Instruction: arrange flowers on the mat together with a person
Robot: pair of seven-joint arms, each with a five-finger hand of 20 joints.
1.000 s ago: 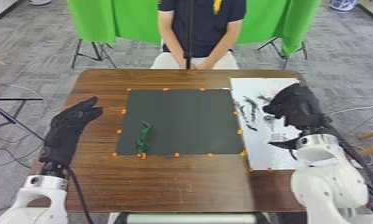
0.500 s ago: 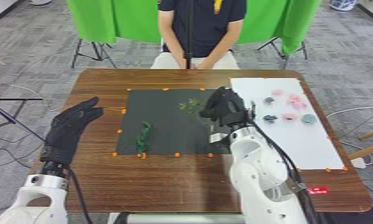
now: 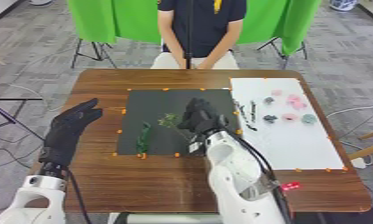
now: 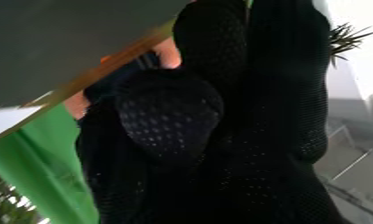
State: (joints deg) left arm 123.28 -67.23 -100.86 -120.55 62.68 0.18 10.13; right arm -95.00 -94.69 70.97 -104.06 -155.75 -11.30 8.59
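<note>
No words or numbers legible from here. Small red rectangular label with pale marks (image 3: 291,186), lower right of head view, just beside white jointed right arm (image 3: 229,167); print too small. Wrist view: no lettering I can make out either.

Table (image 3: 165,186): was brown, streaked with darker wood grain.
Mat (image 3: 160,102): was plain dark grey, dotted round its edge with orange marks (image 3: 166,89).
Stem (image 3: 144,137), eight o'clock on the mat: was deep green.
Sprig (image 3: 169,120): was lighter, speckled green.
Sheet (image 3: 293,150), three o'clock from the mat: was plain white.
Pink flowers (image 3: 295,102), one o'clock on the sheet: were rosy pink.
Round flower (image 3: 309,118), two o'clock there: was grey-green.
Dark flower (image 3: 269,119), ten o'clock there: was slate blue.
Left hand (image 3: 70,122): was black.
Right hand (image 3: 198,117): was black, its thumb (image 4: 169,117) patterned with pale dots.
Curtain (image 3: 95,20), eleven o'clock: was bright green.
</note>
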